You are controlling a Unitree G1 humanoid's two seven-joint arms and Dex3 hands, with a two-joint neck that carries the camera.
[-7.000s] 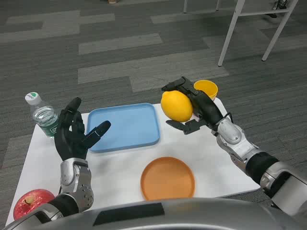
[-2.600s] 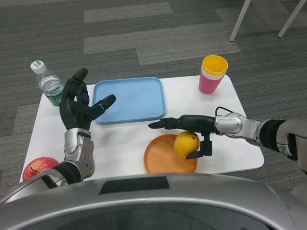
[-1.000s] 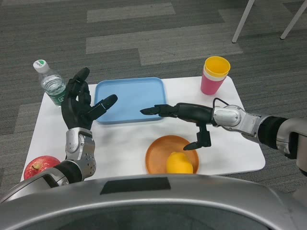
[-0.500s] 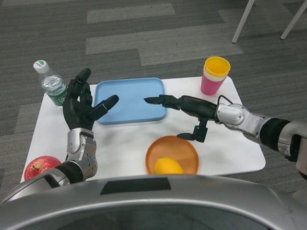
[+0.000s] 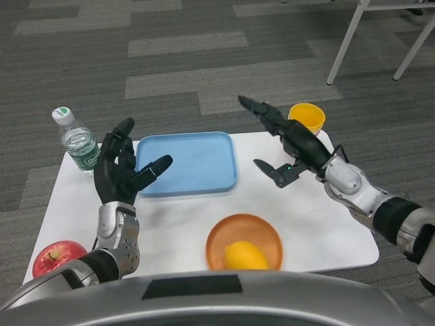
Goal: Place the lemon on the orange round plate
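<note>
Lemon (image 5: 246, 255) on orange round plate (image 5: 219, 236), white table (image 5: 319, 224), grey carpet (image 5: 136, 81).

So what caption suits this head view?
Lemon rests on the orange plate; both hands open above the table.

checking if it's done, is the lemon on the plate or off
On. The lemon lies inside the orange plate, and the right hand is raised clear of it, fingers apart, holding nothing.
</note>
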